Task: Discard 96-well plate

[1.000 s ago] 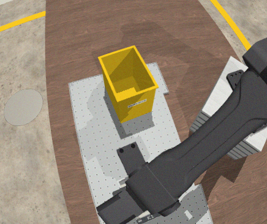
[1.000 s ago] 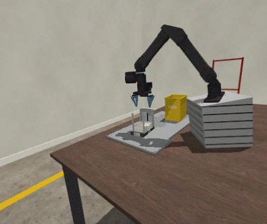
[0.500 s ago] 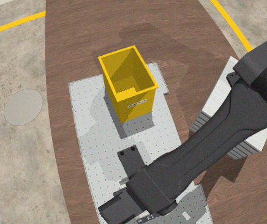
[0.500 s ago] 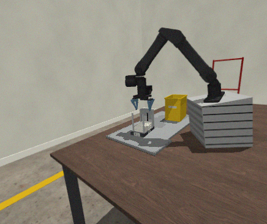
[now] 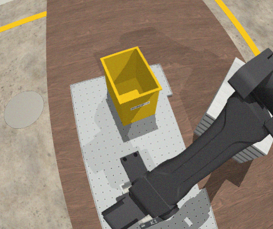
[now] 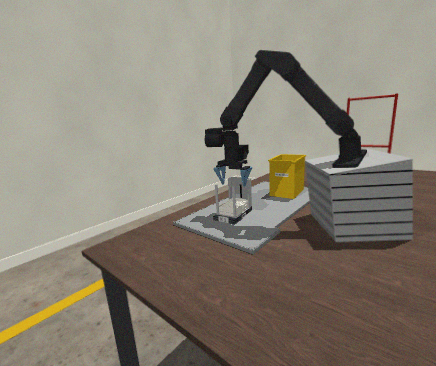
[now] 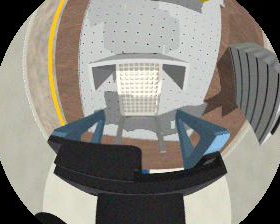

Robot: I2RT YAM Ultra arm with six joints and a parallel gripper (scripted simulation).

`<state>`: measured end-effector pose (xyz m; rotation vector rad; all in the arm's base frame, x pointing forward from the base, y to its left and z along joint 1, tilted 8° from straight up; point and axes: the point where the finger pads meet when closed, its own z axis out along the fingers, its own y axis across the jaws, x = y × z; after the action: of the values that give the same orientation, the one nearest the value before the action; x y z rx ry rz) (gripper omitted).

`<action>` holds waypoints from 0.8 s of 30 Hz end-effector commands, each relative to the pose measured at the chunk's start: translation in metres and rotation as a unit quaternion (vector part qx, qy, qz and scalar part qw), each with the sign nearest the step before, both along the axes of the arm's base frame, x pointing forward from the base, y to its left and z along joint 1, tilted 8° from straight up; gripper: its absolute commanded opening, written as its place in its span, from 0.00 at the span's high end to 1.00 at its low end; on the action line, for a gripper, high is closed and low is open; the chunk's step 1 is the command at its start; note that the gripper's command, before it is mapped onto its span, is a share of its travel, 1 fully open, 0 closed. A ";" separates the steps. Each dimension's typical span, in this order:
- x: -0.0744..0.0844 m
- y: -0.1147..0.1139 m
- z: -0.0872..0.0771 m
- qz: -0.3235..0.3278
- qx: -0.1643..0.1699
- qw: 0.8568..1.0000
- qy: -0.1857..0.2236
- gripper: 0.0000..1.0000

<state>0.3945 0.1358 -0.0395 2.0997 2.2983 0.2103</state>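
Note:
The stack rack K1 point(image 6: 232, 200) stands on the grey perforated baseplate point(image 6: 244, 215), with thin upright posts. A white 96-well plate point(image 7: 139, 90) shows from above in the wrist view, sitting in the rack; the plate below it is hidden. In the top view the arm covers most of the rack, and only its K1 label point(image 5: 153, 222) and small pale bits of it show. My gripper point(image 6: 232, 174) is open, with blue fingertips spread wide just above the rack top, and it holds nothing. The yellow plastics bin W1 point(image 5: 131, 84) stands upright and looks empty, further along the baseplate.
A grey ribbed block point(image 6: 361, 197) carries the arm's base, to the right of the baseplate. A red frame point(image 6: 372, 122) stands behind it. The rack's posts rise close under the fingertips. The table edge lies near the baseplate's near end.

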 end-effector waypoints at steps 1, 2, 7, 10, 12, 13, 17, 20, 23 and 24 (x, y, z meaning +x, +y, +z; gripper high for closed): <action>0.004 0.001 0.001 -0.001 -0.001 1.000 -0.009 0.00; 0.005 0.001 -0.001 -0.001 -0.001 1.000 -0.009 0.00; 0.006 0.001 -0.009 -0.001 -0.001 1.000 -0.009 0.00; 0.006 0.002 -0.014 -0.001 -0.001 1.000 -0.009 0.00; 0.006 0.002 -0.014 -0.001 -0.001 1.000 -0.009 0.00; 0.006 0.002 -0.016 -0.001 -0.001 1.000 -0.009 0.00; 0.007 0.002 -0.023 -0.001 -0.001 1.000 -0.009 0.00; 0.008 0.003 -0.027 -0.001 -0.001 1.000 -0.009 0.00; 0.008 0.003 -0.032 -0.001 -0.001 1.000 -0.009 0.00; 0.009 0.003 -0.034 -0.001 -0.001 1.000 -0.009 0.00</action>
<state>0.3983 0.1386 -0.0763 2.1005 2.2993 0.2074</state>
